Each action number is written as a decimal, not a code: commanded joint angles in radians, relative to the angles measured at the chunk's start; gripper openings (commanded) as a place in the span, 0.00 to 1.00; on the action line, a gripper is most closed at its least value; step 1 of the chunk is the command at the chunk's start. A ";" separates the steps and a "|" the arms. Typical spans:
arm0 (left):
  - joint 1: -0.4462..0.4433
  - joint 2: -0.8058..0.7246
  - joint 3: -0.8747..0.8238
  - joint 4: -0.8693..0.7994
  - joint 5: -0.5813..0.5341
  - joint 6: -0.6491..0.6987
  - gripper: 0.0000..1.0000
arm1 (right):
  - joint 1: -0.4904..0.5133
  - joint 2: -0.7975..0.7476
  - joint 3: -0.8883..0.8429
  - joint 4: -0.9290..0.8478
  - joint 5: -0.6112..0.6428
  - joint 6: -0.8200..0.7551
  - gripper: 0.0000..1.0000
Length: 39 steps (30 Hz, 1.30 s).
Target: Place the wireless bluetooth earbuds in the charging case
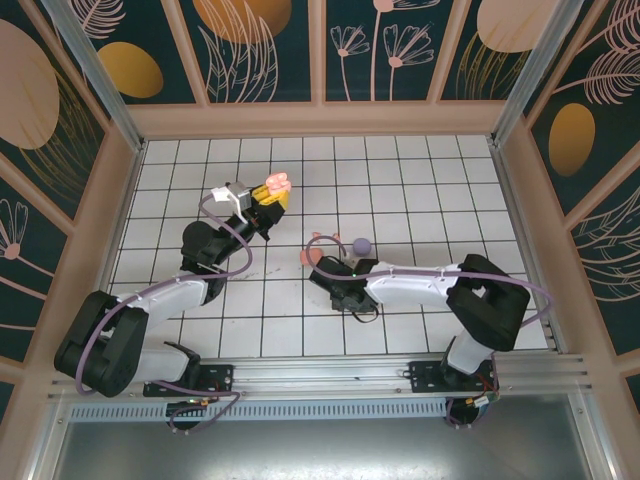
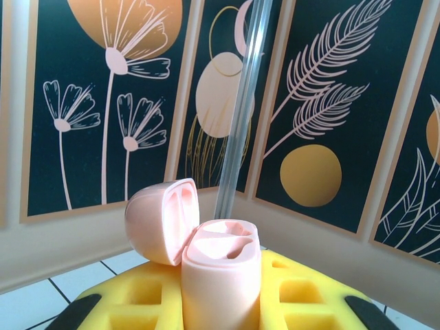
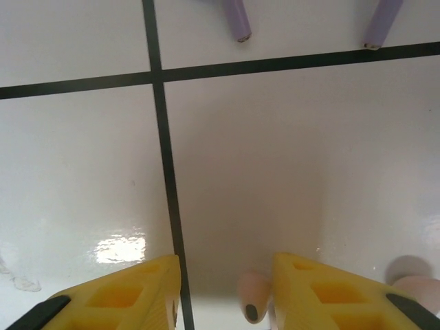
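The pale pink charging case (image 2: 220,275) stands upright between my left gripper's (image 2: 220,309) yellow fingers (image 2: 302,295), which are shut on it. Its lid (image 2: 158,220) is swung open to the left and both wells look empty. In the top view the case (image 1: 277,184) is held above the tiles left of centre. My right gripper (image 3: 227,302) is low over the tiles with its jaws apart. A pale pink earbud (image 3: 253,306) lies between them, against the right finger (image 3: 330,295); the left finger (image 3: 130,295) stands clear of it. A second pale pink bud (image 3: 416,285) lies outside the right finger.
Two purple earbud stems (image 3: 237,19) (image 3: 381,24) lie just beyond a black grid line ahead of the right gripper. The top view has a purple item (image 1: 360,245) and a coral-red one (image 1: 308,257) near the right gripper (image 1: 322,262). Walls enclose the tiled floor (image 1: 420,190).
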<state>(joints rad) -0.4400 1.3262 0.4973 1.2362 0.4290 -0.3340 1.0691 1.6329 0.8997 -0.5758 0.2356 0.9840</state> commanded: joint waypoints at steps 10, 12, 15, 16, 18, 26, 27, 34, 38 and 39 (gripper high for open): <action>-0.006 -0.020 -0.008 0.023 0.013 0.027 0.00 | 0.014 0.017 0.015 -0.054 0.024 0.044 0.36; -0.006 -0.020 -0.007 0.022 0.013 0.027 0.00 | 0.015 0.020 0.016 -0.052 0.022 0.042 0.36; -0.006 -0.019 -0.006 0.020 0.013 0.027 0.00 | 0.020 0.026 0.015 -0.050 0.021 0.044 0.35; -0.006 -0.018 -0.004 0.019 0.012 0.026 0.00 | 0.021 0.027 0.014 -0.050 0.021 0.045 0.35; -0.006 -0.017 -0.003 0.016 0.013 0.025 0.00 | 0.025 0.025 0.011 -0.048 0.020 0.047 0.34; -0.006 -0.014 0.008 -0.006 0.015 0.022 0.00 | 0.028 0.015 -0.020 -0.032 0.022 0.058 0.30; -0.006 -0.015 0.008 -0.007 0.016 0.021 0.00 | 0.028 0.017 -0.022 -0.029 0.022 0.058 0.30; -0.006 -0.010 0.014 -0.012 0.017 0.013 0.00 | 0.025 0.028 -0.035 -0.015 0.028 0.058 0.28; -0.006 -0.007 0.017 -0.013 0.019 0.010 0.00 | 0.024 0.026 -0.044 -0.007 0.028 0.059 0.26; -0.005 -0.006 0.018 -0.014 0.019 0.009 0.00 | 0.023 0.027 -0.045 -0.004 0.029 0.059 0.26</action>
<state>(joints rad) -0.4400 1.3262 0.4973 1.2068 0.4366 -0.3233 1.0885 1.6444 0.8852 -0.5739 0.2390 1.0283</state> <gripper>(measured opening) 0.213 0.266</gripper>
